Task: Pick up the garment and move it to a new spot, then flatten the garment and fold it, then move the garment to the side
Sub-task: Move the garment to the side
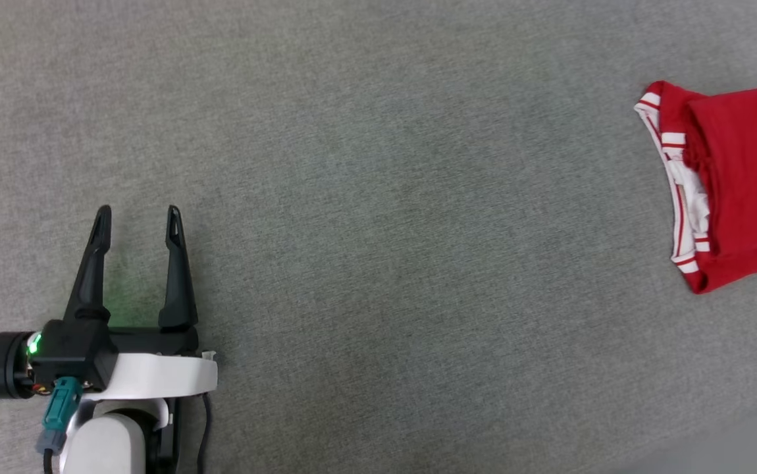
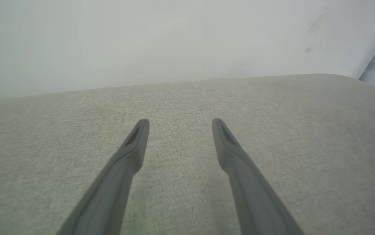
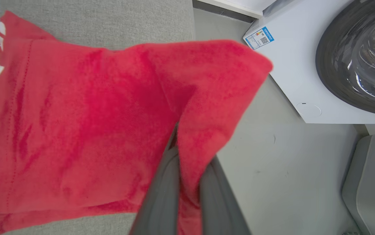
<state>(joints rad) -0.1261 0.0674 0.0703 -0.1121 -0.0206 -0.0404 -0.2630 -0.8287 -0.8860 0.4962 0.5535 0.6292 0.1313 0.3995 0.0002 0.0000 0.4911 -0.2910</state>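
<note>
a washing machine (image 3: pixel 292 71) stands near the garment (image 3: pixel 76 114).

A grey woven-fabric surface (image 1: pixel 378 197) carries the red garment (image 1: pixel 747 178), which lies folded near the surface's right edge, its white, red-striped trim turned toward the surface's middle.

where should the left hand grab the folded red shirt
I'd grip the garment at its striped-trim edge, coming in low from the robot's left: the stacked layers there face the open left hand; the right hand pinches the opposite red edge.
</note>
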